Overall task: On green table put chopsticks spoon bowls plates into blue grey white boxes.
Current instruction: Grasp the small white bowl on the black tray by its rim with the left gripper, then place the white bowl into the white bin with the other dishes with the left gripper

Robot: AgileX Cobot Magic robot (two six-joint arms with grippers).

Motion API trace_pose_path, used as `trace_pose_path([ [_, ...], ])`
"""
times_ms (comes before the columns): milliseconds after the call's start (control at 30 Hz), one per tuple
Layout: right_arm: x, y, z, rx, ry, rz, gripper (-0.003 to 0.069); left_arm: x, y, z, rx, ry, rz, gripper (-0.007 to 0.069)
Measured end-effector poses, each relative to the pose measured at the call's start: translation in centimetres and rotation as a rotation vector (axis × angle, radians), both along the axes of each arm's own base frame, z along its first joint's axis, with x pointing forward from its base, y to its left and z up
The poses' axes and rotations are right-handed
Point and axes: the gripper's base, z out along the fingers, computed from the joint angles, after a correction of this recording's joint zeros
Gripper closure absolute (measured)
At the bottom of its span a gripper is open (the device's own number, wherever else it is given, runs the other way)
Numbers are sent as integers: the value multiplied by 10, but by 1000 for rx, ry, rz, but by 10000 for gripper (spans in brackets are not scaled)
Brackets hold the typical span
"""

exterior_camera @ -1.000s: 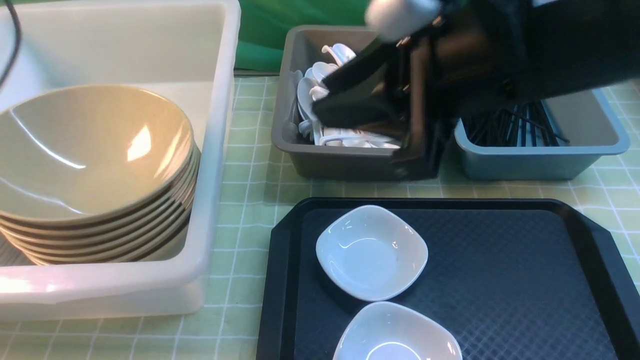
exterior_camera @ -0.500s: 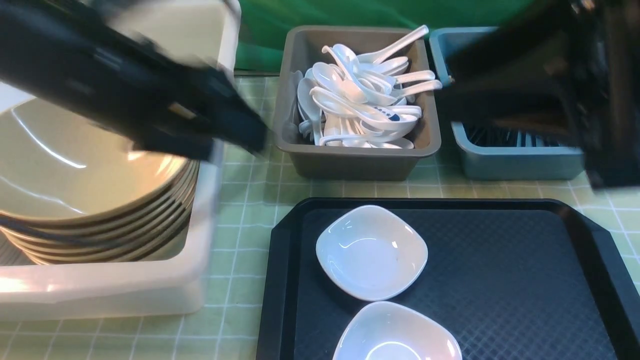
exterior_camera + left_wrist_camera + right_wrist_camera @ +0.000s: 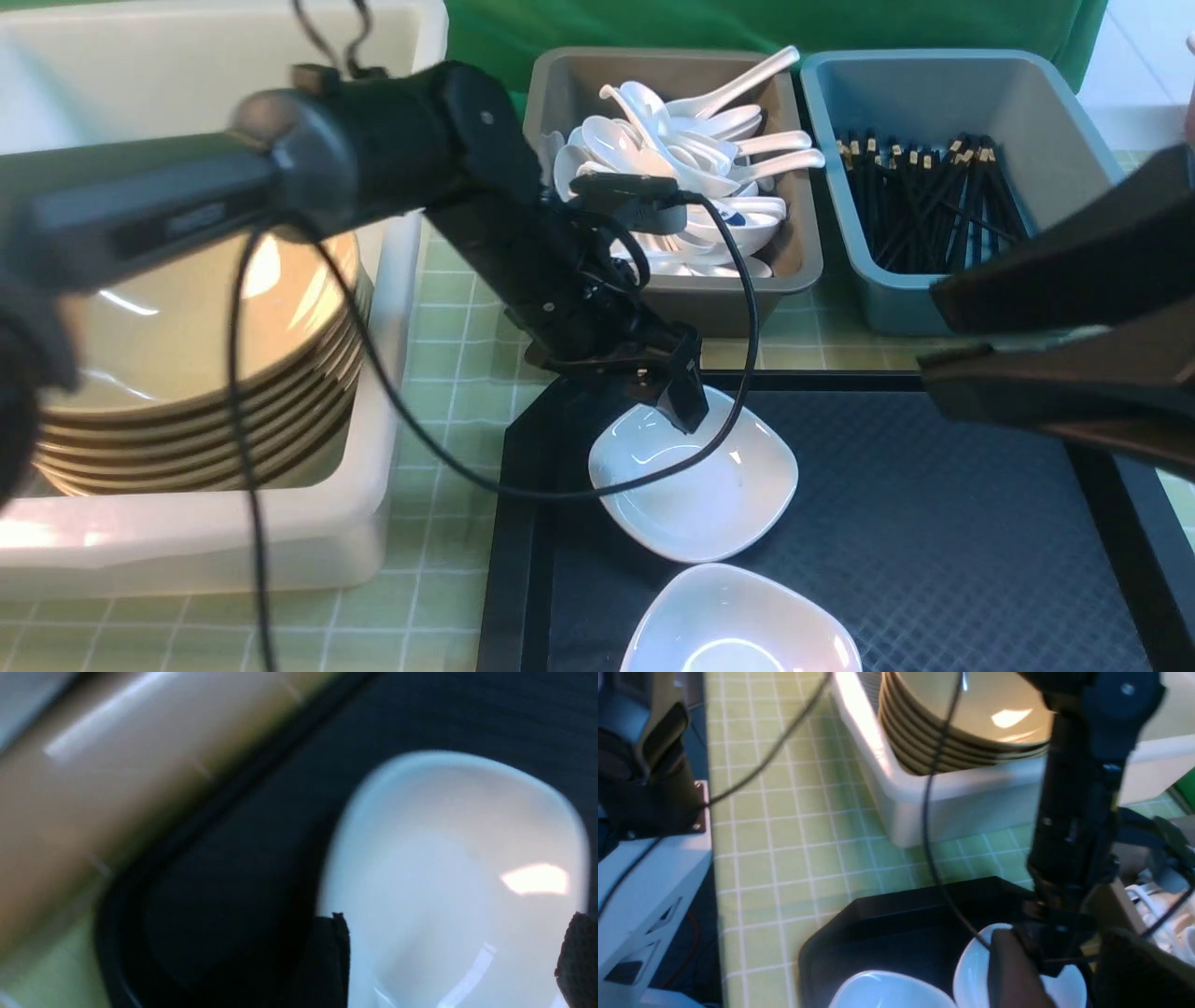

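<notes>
Left of the left pincer (image 3: 454, 961), a large glossy white plastic box (image 3: 392, 420) holds stacked olive bowls (image 3: 159, 317). Below that pincer lies a black textured tray (image 3: 934, 560); the pincer's fingers (image 3: 334, 961) spread wide over a smooth, rounded-square white dish (image 3: 728, 504), gripping nothing. Nearby, the right pincer (image 3: 934, 341) hangs partly parted, empty.
</notes>
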Motion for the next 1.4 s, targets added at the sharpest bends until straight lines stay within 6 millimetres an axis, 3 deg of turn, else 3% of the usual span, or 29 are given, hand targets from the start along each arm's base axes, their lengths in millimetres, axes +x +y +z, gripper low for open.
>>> trace_pose_path([
  [100,-1,0,-1,-10,2,12,398,10,-2,-14,42,5,-12,46],
  [300,-1,0,-1,-13,6,17,398,10,-3,-35,80,89,-30,74],
  [367,-1,0,-1,-13,6,17,398,8,-2,-38,88,116,-41,149],
  [600,1,0,1,1,-20,-3,398,8,0,-39,99,142,-54,571],
  [733,2,0,1,-1,-43,-2,398,5,4,-23,86,139,-58,611],
  [867,5,0,3,5,-75,-14,398,0,24,28,56,47,-38,610],
  [1000,15,4,5,31,-127,-23,400,-22,68,115,-19,-108,69,610],
  [1033,15,4,5,32,-132,-22,402,-21,70,115,-18,-105,77,610],
  [1067,20,8,9,38,-166,0,408,-32,92,144,-44,-155,147,610],
  [1167,34,19,21,53,-199,42,442,-65,153,200,-91,-281,376,610],
  [1233,47,33,29,58,-188,83,485,-92,195,223,-92,-349,549,610],
  [1267,51,36,30,57,-183,91,490,-94,199,225,-91,-355,568,610],
  [1300,60,47,33,55,-162,124,524,-115,227,233,-75,-389,704,610],
  [1400,84,76,30,44,-66,185,597,-155,275,236,-3,-415,1003,610],
])
